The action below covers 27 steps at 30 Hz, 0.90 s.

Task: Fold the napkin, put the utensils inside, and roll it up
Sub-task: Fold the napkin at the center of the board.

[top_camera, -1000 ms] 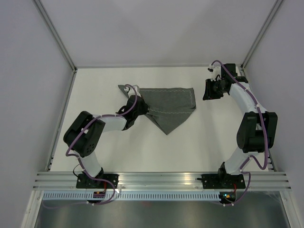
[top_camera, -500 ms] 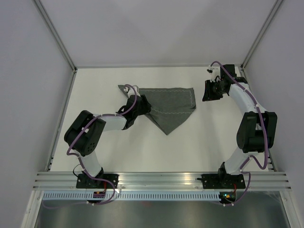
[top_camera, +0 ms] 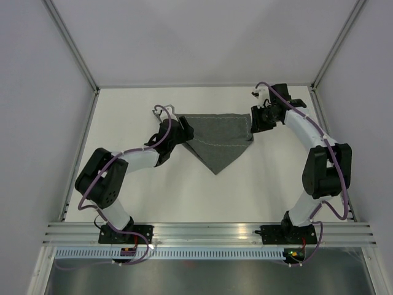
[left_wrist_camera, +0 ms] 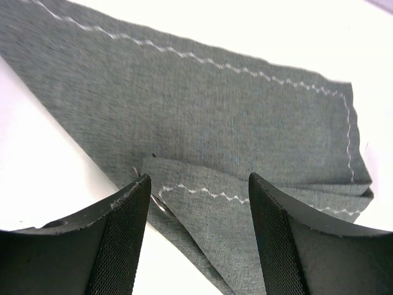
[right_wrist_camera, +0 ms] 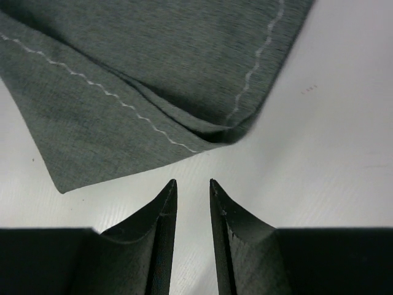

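Note:
The dark grey napkin [top_camera: 218, 141] lies folded into a triangle on the white table, its point toward the arms. My left gripper [top_camera: 182, 131] hovers to the right of the cloth's left corner, open, with a folded flap of napkin [left_wrist_camera: 233, 117] below the wide gap [left_wrist_camera: 199, 184]. Of the utensils only a thin silver sliver [left_wrist_camera: 158, 204] shows, at the flap's edge by the left finger. My right gripper [top_camera: 253, 121] is just off the napkin's right corner [right_wrist_camera: 153, 55]. Its jaws [right_wrist_camera: 192, 182] stand a narrow gap apart over bare table, holding nothing.
White walls with metal corner posts [top_camera: 73, 52] enclose the table on three sides. An aluminium rail [top_camera: 209, 232] carries both arm bases along the near edge. Bare table [top_camera: 215, 196] lies between the napkin and the rail.
My left gripper has opened, let go of the napkin's folded flap and shifted toward the back. My right arm has swung left, up to the napkin's right corner.

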Available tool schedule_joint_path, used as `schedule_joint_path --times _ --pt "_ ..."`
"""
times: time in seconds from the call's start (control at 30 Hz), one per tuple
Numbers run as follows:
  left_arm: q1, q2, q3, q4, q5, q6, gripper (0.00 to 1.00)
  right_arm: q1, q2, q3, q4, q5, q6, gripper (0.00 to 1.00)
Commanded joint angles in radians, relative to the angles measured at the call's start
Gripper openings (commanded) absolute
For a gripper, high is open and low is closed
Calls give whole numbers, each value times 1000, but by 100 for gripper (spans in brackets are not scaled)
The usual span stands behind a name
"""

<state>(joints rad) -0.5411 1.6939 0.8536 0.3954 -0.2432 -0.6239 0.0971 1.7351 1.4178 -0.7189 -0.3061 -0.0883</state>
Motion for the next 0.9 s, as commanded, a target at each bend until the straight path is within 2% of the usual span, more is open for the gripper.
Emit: schedule_joint_path --times 0.0,0.23,0.5,0.7,0.87 --pt "26 -62 4 -10 -53 -5 70 105 10 62 -20 21 -16 34" --pt "148 -65 36 -164 -100 -163 70 245 139 193 -76 -60 -5 32" --pt "263 65 195 -242 -45 -184 68 358 313 352 -68 -111 47 27" --pt "334 233 380 -329 24 -218 65 363 308 369 -65 -111 47 27" --pt "345 325 490 -388 16 -229 63 365 264 352 -62 -96 33 27"
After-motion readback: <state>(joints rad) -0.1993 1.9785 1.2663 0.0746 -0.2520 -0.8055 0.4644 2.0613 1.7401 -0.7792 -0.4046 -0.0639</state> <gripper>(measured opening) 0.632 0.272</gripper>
